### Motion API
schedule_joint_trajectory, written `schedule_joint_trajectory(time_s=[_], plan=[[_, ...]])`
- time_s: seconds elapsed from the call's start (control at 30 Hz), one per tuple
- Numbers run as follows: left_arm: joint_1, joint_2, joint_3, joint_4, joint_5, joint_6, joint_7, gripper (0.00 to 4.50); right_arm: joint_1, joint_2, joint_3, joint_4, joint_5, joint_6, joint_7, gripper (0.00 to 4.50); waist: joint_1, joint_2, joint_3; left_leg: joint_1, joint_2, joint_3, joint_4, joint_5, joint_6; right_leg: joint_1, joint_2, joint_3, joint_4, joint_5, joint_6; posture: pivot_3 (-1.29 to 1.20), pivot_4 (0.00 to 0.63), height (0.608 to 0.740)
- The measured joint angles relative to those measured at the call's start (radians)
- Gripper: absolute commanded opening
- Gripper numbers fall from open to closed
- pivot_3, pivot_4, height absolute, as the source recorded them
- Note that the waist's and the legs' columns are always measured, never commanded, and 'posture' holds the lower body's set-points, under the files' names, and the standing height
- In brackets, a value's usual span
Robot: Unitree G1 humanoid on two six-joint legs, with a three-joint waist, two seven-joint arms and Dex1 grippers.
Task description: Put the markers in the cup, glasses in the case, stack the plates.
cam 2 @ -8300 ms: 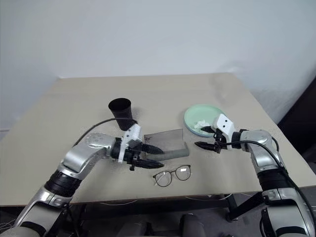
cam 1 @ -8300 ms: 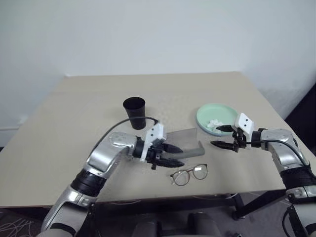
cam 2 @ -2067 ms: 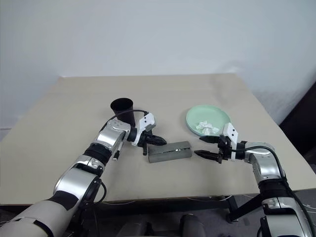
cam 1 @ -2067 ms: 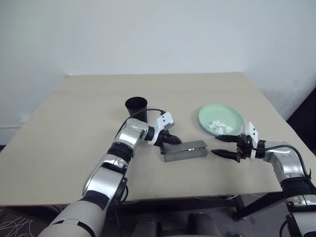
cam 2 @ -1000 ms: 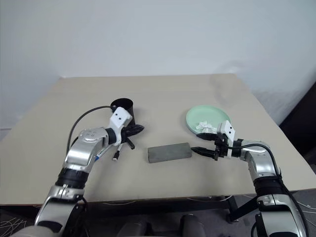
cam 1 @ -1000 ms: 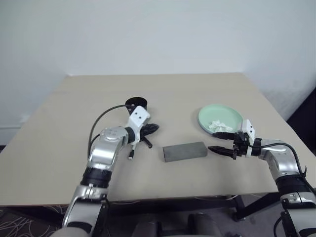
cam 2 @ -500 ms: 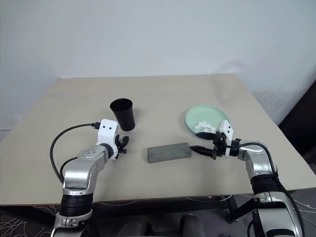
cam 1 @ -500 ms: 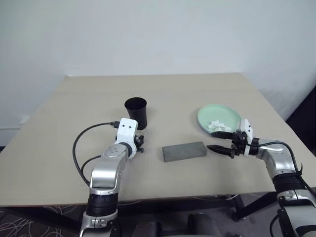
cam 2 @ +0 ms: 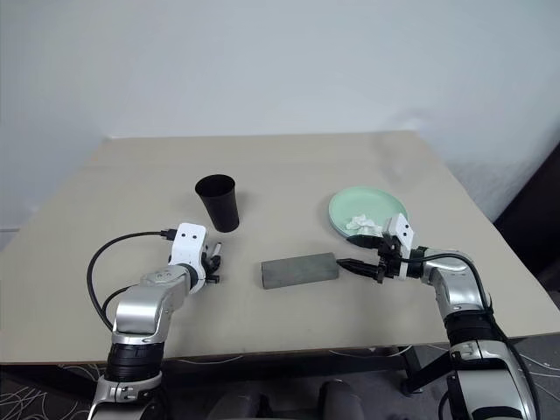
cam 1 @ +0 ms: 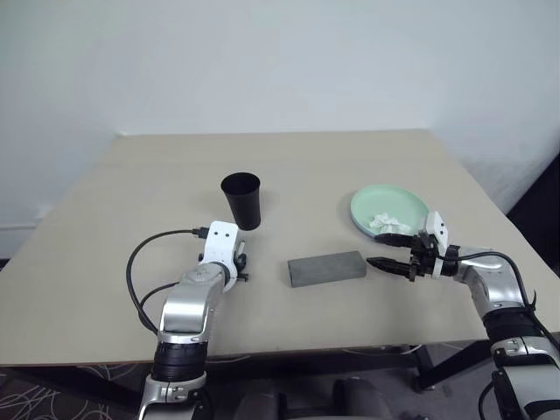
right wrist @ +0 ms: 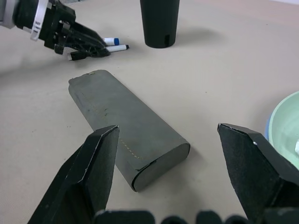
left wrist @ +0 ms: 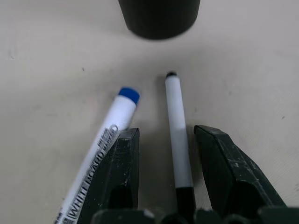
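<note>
The grey case [cam 1: 326,268] lies shut and flat on the beige worktop [cam 1: 122,201], and serves here as the landmark. To the robot's left of the case and a little farther back stands the black cup [cam 1: 241,200], upright with its mouth open upward. Just in front of the cup, to the left of the case, two markers lie on the worktop side by side: one with a blue cap [left wrist: 107,131] and a slimmer one with a black tip [left wrist: 177,140]. The left gripper [left wrist: 166,161] is down over them with its fingers apart; the slim marker lies between the fingers without being pinched, and the blue-capped marker lies just outside one finger [left wrist: 119,175]. To the right of the case, close to its end, the right gripper [cam 1: 395,253] hangs with its fingers spread wide and nothing between them, pointing toward the case. Beyond that gripper, to the right of the case, sits the mint green plate [cam 1: 363,203] with some crumpled white bits [cam 1: 385,222] on it; in the right wrist view a thin blue rim [right wrist: 268,133] shows under the green plate's edge.
</note>
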Motion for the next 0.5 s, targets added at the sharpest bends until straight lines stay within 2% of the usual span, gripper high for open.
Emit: schedule_joint_trajectory(time_s=[0.43,0.5], plan=[[-0.105,0.028,-0.024,0.178,-0.017,-0.078,-0.025,1.91,0.033,-0.001,-0.001,-0.032,0.0,0.0,-0.031,3.67,0.0,0.0,0.0,0.0,0.0,0.0,0.0,0.001,-0.001,0.0,0.0,0.0,0.0,0.0,0.0,0.0,0.0,0.74],[-0.111,0.025,-0.022,0.187,-0.02,-0.079,-0.025,1.52,0.033,-0.001,-0.001,-0.032,0.0,0.0,-0.033,3.67,0.0,0.0,0.0,0.0,0.0,0.0,0.0,0.001,-0.001,0.0,0.0,0.0,0.0,0.0,0.0,0.0,0.0,0.74]])
